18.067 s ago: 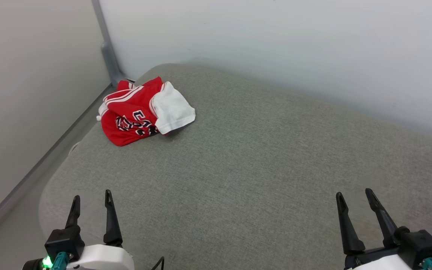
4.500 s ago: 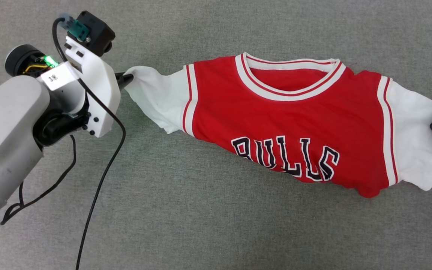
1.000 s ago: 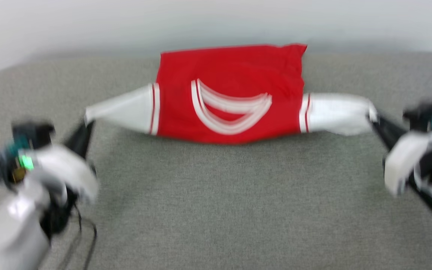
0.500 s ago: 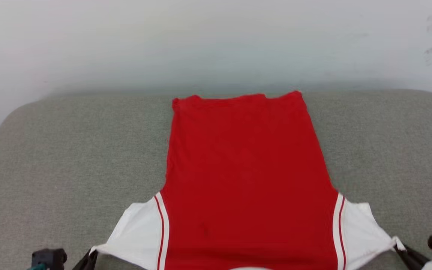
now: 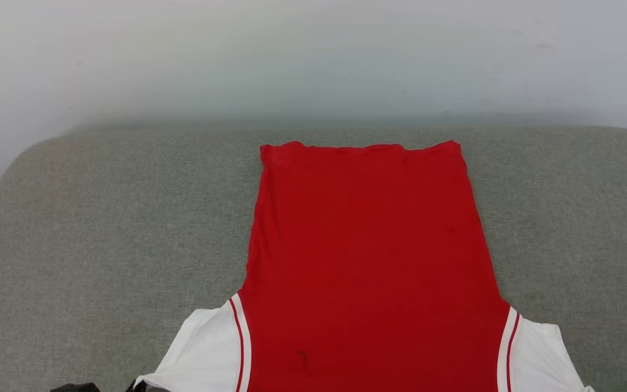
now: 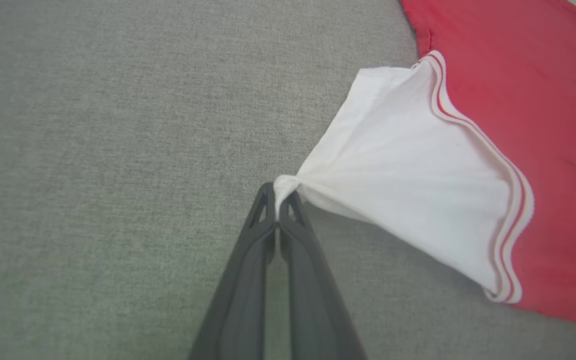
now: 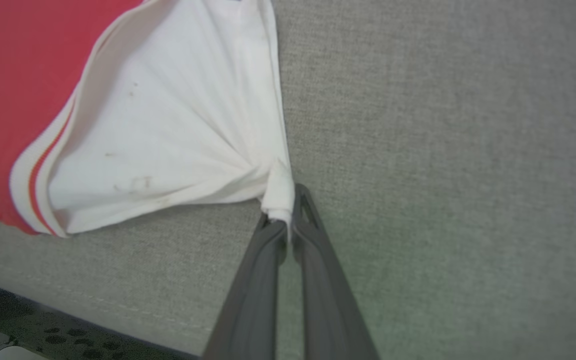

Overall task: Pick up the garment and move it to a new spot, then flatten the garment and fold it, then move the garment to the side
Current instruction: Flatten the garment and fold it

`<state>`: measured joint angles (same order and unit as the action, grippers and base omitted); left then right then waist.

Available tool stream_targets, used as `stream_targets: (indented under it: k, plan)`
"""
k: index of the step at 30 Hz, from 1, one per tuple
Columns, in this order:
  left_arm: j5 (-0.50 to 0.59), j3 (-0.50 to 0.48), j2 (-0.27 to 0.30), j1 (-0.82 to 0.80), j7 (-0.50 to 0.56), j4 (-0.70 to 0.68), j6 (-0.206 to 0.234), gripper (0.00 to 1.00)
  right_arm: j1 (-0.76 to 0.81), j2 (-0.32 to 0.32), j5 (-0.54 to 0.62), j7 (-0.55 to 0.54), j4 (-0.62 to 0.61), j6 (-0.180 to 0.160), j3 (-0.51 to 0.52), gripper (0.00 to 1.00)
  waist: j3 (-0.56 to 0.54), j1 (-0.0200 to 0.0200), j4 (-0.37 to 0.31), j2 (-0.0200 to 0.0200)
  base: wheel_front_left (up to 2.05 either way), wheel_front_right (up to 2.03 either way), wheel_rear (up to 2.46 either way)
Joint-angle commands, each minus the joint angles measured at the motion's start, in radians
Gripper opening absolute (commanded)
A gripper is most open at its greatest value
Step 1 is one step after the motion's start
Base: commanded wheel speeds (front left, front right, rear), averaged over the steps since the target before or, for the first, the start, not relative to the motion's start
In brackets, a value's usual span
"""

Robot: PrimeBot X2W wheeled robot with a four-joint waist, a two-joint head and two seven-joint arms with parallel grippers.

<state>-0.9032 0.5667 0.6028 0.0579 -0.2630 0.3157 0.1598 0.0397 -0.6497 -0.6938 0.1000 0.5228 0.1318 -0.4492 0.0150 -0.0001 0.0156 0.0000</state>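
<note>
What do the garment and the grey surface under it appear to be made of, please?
The garment: soft matte knit, likely cotton or polyester; it gathers into pleats where pinched. The grey surface: woven upholstery, perhaps padded, judging by flecked weave and rounded corners.

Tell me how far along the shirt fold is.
Not started, by the look of it: the garment lies spread across the grey cushion, red body flat, plain side up. In hand: the left end effector and right end effector are each shut on a white sleeve tip, sleeves pulled taut and not yet laid flat. Remaining: folding, then moving it aside.
</note>
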Motion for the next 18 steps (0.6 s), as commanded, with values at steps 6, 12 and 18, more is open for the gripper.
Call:
stream_targets:
  k: [6,12,18]
  plan:
    - [0.049,-0.017,-0.028,-0.041,-0.002,-0.029,-0.007,0.00,-0.009,-0.042,0.039,-0.070,-0.076,-0.002,0.068,1.00,0.039,0.0001,0.017,0.0000,0.00,0.00,0.00]
    - [0.094,-0.045,-0.054,-0.079,-0.002,-0.086,-0.008,0.00,-0.102,-0.097,0.030,-0.112,-0.201,-0.002,0.261,1.00,0.105,0.0001,0.050,0.0000,0.00,0.00,0.00]
    - [0.144,-0.086,-0.087,-0.126,-0.002,-0.203,-0.010,0.00,-0.300,-0.118,0.068,-0.227,-0.369,-0.002,0.398,1.00,0.222,0.0001,0.102,0.0000,0.00,0.00,0.00]
